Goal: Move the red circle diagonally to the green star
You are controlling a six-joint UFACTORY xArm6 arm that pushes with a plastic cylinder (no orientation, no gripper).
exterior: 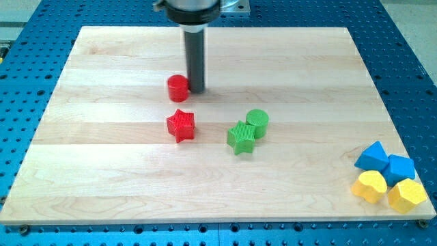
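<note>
Eight blocks: lay on the wooden board (102,178), in three groups.
Tip: my tip (196,90) stood on the board in its upper middle, nearer the top edge than the bottom, right against the red circle's right side; whether it touched or stood a hair off could not be told.
Rod: dark, straight and upright, it came down from the mount at the top edge; it had no jaws, so it neither opened nor closed, and it held nothing.
Red circle: the red circle (177,88) sat just left of my tip, above the red star and apart from it.
Red star: the red star (181,125) lay near the board's centre, a little left of it, well apart from the green pair.
Green star: the green star (241,137) lay just right of centre, down and to the right of the red circle, with clear board between them.
Green circle: the green circle (257,123) touched the green star at its upper right.
Bottom right corner: two blue blocks (373,156) (399,167) and two yellow blocks (369,186) (407,195) were packed together, blue above yellow, their shapes not clear.
Surround: a blue perforated table (27,102) showed past the board's edges.
</note>
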